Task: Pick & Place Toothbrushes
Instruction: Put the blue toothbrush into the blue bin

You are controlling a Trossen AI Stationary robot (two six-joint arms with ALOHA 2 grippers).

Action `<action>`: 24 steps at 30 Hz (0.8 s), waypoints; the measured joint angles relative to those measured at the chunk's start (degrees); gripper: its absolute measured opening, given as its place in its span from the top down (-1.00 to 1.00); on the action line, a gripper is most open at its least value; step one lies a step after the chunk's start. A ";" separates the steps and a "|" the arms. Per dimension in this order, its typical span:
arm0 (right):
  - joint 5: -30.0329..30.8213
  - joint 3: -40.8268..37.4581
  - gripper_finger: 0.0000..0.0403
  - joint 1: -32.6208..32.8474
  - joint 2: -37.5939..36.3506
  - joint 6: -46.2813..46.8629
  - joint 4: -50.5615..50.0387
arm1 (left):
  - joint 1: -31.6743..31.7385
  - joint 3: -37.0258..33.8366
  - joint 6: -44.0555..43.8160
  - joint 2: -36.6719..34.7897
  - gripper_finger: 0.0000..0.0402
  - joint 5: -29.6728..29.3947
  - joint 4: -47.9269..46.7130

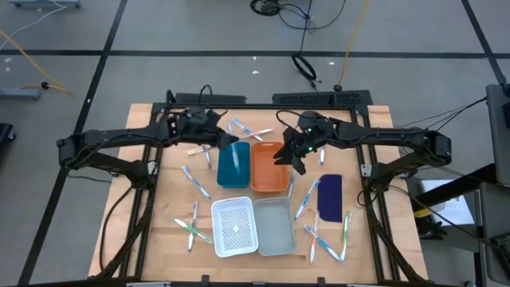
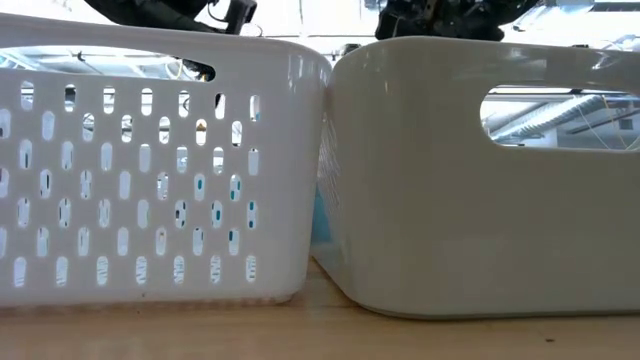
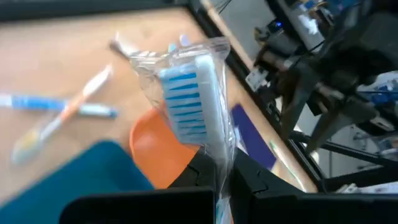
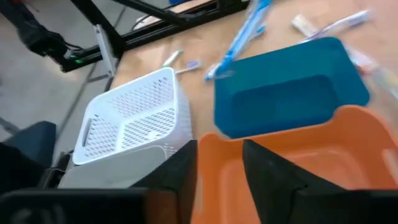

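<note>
A wooden table (image 1: 171,263) is seen from above, with loose toothbrushes (image 1: 194,182) scattered on it around four bins at the centre. At the left, the left gripper (image 1: 224,139) is held above the far edge of the blue bin (image 1: 233,166), its fingers clamped together on a wrapped toothbrush (image 3: 189,99) with blue and white bristles, seen close up in the left wrist view. To the right of the blue bin stands the orange bin (image 1: 269,167), touching it; nearer the front sit a perforated white basket (image 1: 234,227) and a plain grey bin (image 1: 276,227), side by side. The right gripper (image 1: 288,155) hangs over the orange bin's right side, fingers parted with nothing visible between them. Further right a dark blue flat piece (image 1: 330,197) lies on the table, with more toothbrushes just beside it. The step in hand is judged to be the placing of the held brush. It would be done well if the gripper were centred over the bin's open middle and lowered before the fingers are parted, so that the long brush does not catch the rim or tip out. Space should be kept from the right arm, which is near.
</note>
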 joint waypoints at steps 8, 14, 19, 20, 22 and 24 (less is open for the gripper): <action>0.00 0.02 0.97 -0.03 -1.22 -2.07 -0.01 | 0.02 -0.02 -8.57 0.78 0.98 1.57 -5.53; 0.06 0.00 0.97 -0.04 -1.22 -2.07 0.02 | -0.04 3.10 -8.10 0.85 0.98 0.16 -18.39; 0.08 0.00 0.99 -0.03 -1.22 -3.13 0.04 | -0.41 11.74 -1.04 3.96 0.99 -4.50 -30.97; 0.15 0.00 0.99 -0.08 -1.22 -3.47 0.02 | -0.44 13.77 0.71 5.35 0.99 -4.67 -33.28; 1.46 0.00 1.00 -0.16 -1.22 -4.76 0.09 | -0.47 17.98 4.55 8.38 0.99 -4.76 -36.45; 3.59 0.00 1.00 -0.25 -1.42 -5.98 0.20 | -0.44 21.76 9.11 12.02 0.99 -5.07 -40.29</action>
